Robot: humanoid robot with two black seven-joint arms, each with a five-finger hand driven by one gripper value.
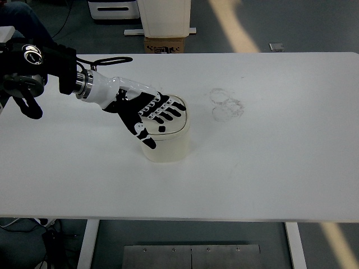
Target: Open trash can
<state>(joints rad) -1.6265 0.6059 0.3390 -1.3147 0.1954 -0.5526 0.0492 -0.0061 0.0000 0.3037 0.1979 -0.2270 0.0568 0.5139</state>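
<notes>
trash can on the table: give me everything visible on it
The trash can is a small cream, plastic-looking bin with rounded corners, standing upright on the white table, a little left of its middle. Its flat lid looks closed. The left hand lies across the top, fingers spread over the lid and thumb down the near-left side. Nothing else touches it; faint ring marks lie on the table to its right.
</notes>
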